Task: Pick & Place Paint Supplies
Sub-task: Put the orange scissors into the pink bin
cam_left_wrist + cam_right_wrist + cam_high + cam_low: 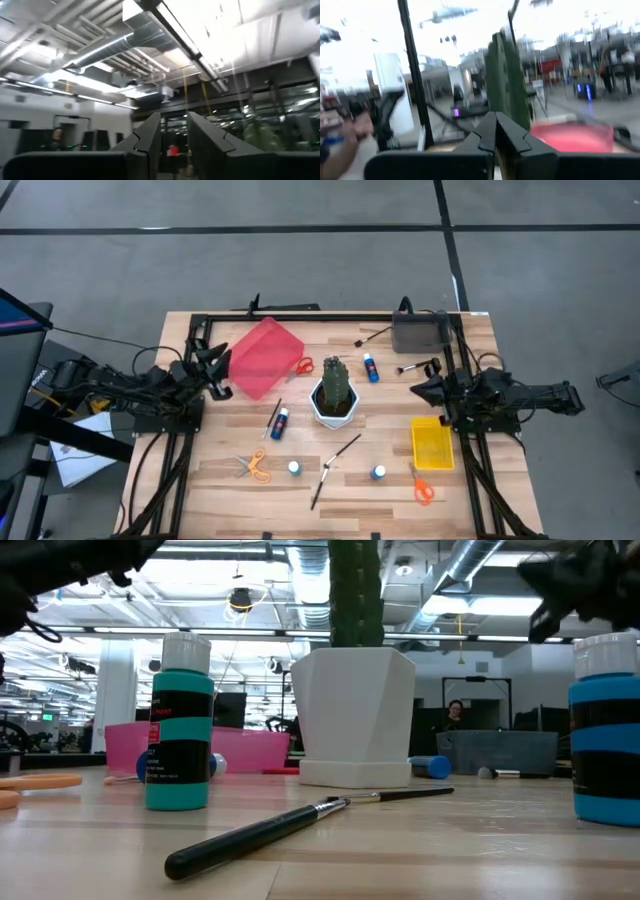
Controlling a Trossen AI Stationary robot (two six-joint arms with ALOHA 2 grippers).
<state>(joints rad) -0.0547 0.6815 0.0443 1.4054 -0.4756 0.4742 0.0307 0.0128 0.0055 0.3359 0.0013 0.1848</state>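
Table [200, 500] first, taking the cactus [335, 385] as the middle of the dial. The left arm sits out at nine o'clock and the right arm at three, neither carrying anything that I can see.

The left gripper [213, 368] is beside the near edge of the pink tray [265, 358], which lies at ten o'clock. Its fingers [148, 137] stand a little apart with nothing between them. It looks tipped upward and is held high, so a swing from there would pass well above the tray.

The right gripper [420, 388] is pinched fully together and empty, between the grey box [418, 333] at one o'clock and the yellow tray [432, 443] at four. It must spread before any pick, or it will just push things along.

The cactus is the big hazard: tall, dead centre, and any reach across could knock it over.

Now the bottles. One upright bottle [294, 468] stands at seven o'clock and another [379, 473] at five. A glancing touch would topple them. Two more lie flat, one [280, 423] at eight and one [371, 367] at one, and those could roll away from a clumsy pinch.

Scissors [255, 467] lie at seven, a second pair [421, 490] at five, and a third [303, 366] at the pink tray's edge. All are flat and easy to skate off.

The long brush [335, 465] at six o'clock is thin, low and likely to slip. Smaller brushes [418, 365] lie by the grey box.
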